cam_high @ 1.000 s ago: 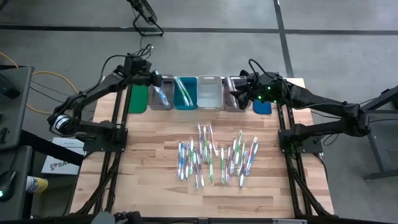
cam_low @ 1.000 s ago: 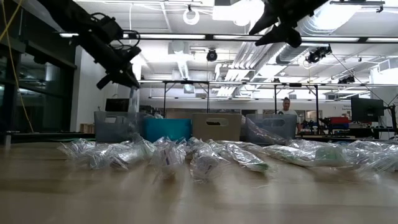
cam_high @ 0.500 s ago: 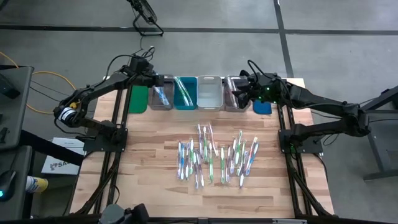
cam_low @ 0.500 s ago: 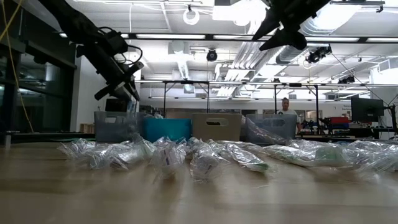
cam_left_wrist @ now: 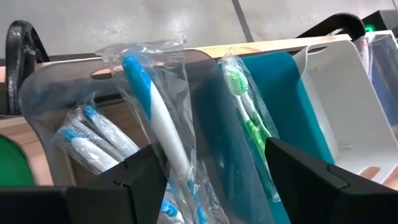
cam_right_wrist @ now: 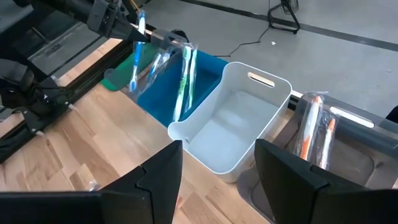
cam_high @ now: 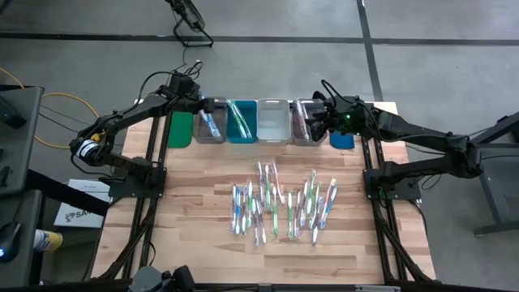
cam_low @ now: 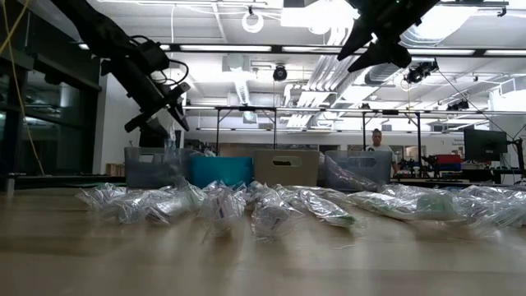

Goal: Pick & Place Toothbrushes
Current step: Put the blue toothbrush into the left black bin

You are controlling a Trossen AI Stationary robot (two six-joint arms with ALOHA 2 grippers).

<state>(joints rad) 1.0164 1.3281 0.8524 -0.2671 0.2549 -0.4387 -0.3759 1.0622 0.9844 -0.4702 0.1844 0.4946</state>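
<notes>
Landmark: white bin [cam_high: 273,120], middle of the bin row at the table's [cam_high: 203,243] far edge.

Left gripper [cam_high: 203,106] over the grey bin [cam_high: 211,131], two bins left of the white bin. Fingers [cam_left_wrist: 118,186] spread; a bagged blue toothbrush [cam_left_wrist: 152,106] stands between them, leaning in that bin.

Right gripper [cam_high: 315,122] over the clear bin [cam_high: 304,130] just right of the white bin, fingers spread, empty.

Loose toothbrushes [cam_high: 280,203] heaped mid-table, nearer than the white bin.
</notes>
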